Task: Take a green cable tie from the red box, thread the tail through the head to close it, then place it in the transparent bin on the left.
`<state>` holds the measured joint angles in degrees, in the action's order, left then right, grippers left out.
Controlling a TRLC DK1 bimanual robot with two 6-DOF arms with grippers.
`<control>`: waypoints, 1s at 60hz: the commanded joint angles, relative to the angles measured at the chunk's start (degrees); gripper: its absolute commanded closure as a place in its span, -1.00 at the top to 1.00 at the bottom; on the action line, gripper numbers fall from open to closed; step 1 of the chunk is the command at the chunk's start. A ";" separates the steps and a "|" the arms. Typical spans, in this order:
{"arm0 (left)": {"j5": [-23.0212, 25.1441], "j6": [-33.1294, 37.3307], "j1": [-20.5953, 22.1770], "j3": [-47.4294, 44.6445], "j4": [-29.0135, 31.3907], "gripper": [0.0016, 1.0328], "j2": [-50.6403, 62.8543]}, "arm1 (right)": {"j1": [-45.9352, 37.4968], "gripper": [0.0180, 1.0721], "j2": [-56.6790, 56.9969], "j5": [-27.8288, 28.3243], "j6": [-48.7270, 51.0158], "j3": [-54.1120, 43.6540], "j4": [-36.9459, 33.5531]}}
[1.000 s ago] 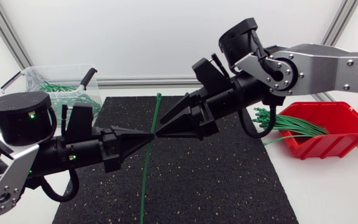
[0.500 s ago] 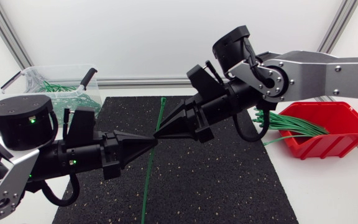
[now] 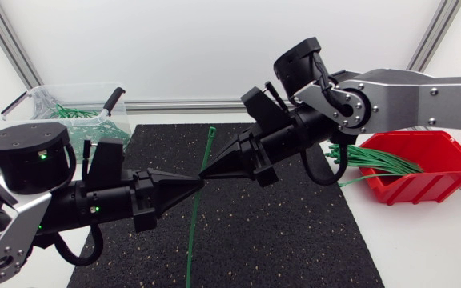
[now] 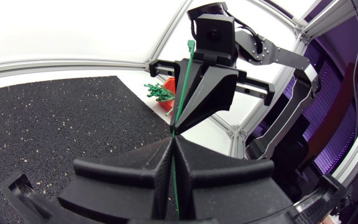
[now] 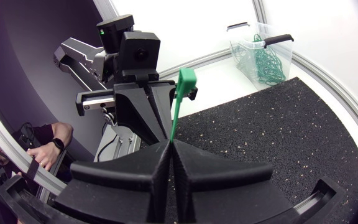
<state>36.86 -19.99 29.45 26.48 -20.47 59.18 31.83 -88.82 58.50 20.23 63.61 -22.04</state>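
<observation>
A long green cable tie [image 3: 200,192] hangs roughly upright above the black mat [image 3: 294,240], its square head [image 3: 211,130] on top. My left gripper [image 3: 198,182] is shut on the strap from the left. My right gripper [image 3: 206,170] is shut on it just above, tip to tip with the left one. In the left wrist view the strap [image 4: 182,87] runs between my closed fingers [image 4: 142,171] and up past the right gripper. The right wrist view shows the head [image 5: 186,81] above its closed fingers [image 5: 216,171].
The red box [image 3: 438,172] sits at the right with a bundle of green ties [image 3: 378,162] sticking out over its left wall. The transparent bin [image 3: 50,100] stands at the back left, holding several green ties and with its handles open.
My right gripper has closed on the cable tie, having shifted slightly left and lower. The tie's head has tipped a little to the right. The left gripper has kept its hold.
</observation>
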 commanded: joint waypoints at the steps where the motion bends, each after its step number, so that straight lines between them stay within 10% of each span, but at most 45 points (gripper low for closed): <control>1: 0.93 -1.72 1.13 -1.52 -0.71 -0.92 -0.82 | 0.51 -0.89 0.75 -0.40 1.30 -1.48 0.69; 10: 0.84 -1.72 1.22 -1.43 -0.36 -0.84 -0.03 | 0.60 -0.89 1.80 -0.84 1.04 -1.92 0.95; 19: 0.76 0.39 -0.89 -0.99 1.75 0.58 0.15 | 0.16 -0.89 2.33 -3.83 0.16 -1.56 0.51; 24: 1.02 2.59 -4.40 -0.11 3.95 0.90 -0.91 | 0.16 -0.89 2.51 -6.03 0.16 -0.86 -1.86; 34: 8.05 3.29 -13.46 1.47 5.97 0.90 -1.35 | 1.65 -0.89 1.98 -10.42 2.80 1.25 -9.42; 60: 16.14 3.20 -13.02 0.68 -0.71 0.89 1.99 | 6.05 -0.89 -4.88 -10.16 5.61 6.70 -23.31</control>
<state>51.53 -17.69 15.92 26.72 -19.64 59.59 37.45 -91.44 47.75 24.10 68.93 -43.62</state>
